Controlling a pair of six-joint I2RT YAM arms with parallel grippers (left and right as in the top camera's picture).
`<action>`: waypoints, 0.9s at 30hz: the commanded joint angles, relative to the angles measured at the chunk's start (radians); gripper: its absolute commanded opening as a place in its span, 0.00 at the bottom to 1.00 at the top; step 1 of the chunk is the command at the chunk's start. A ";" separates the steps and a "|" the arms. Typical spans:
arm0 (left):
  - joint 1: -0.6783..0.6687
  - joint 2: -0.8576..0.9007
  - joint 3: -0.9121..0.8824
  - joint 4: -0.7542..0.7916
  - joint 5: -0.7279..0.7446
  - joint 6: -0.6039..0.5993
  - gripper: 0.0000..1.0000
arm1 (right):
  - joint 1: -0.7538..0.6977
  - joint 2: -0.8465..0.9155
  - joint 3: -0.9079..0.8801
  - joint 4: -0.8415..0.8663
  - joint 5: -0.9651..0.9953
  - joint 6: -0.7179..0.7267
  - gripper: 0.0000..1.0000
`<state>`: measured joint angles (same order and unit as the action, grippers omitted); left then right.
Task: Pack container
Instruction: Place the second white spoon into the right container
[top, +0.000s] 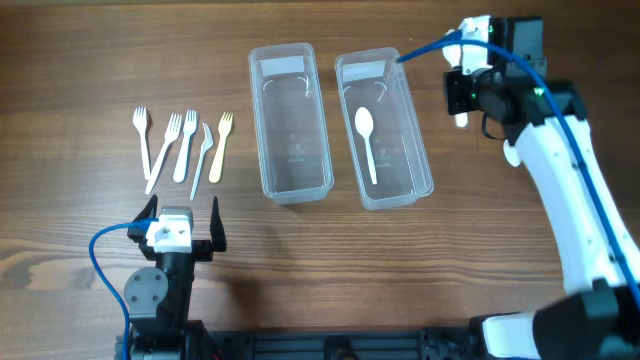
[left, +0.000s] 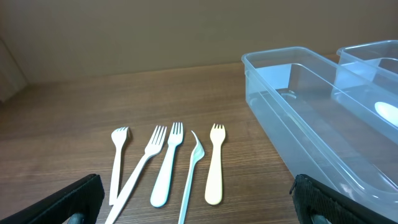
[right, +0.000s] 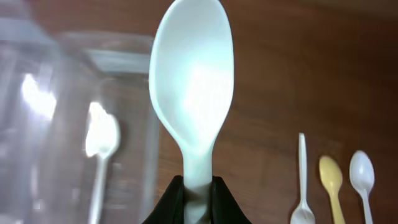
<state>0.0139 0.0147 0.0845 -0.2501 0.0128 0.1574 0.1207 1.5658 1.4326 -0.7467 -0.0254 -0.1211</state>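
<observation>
Two clear containers stand side by side. The left container (top: 290, 125) is empty. The right container (top: 385, 130) holds one white spoon (top: 367, 140). Several plastic forks (top: 185, 145) lie in a row to the left, also seen in the left wrist view (left: 168, 168). My left gripper (top: 180, 225) is open and empty, just in front of the forks (left: 199, 211). My right gripper (top: 460, 95) is beside the right container's far right corner, shut on a pale spoon (right: 193, 81) by its handle (right: 198, 196).
Three more spoons (right: 333, 180) lie on the wooden table to the right of the held spoon in the right wrist view. The right arm and its blue cable (top: 560, 150) run along the table's right side.
</observation>
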 joint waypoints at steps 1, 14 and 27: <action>-0.001 -0.007 -0.008 0.003 0.001 0.019 1.00 | 0.079 0.012 -0.006 -0.016 -0.028 0.023 0.04; -0.001 -0.007 -0.008 0.003 0.001 0.019 1.00 | 0.142 0.298 -0.034 0.020 -0.058 0.072 0.04; -0.001 -0.007 -0.008 0.003 0.001 0.019 1.00 | 0.190 0.329 -0.026 0.035 -0.080 0.071 0.53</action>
<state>0.0139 0.0147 0.0845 -0.2501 0.0124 0.1574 0.3069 1.9068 1.4067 -0.7147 -0.0887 -0.0555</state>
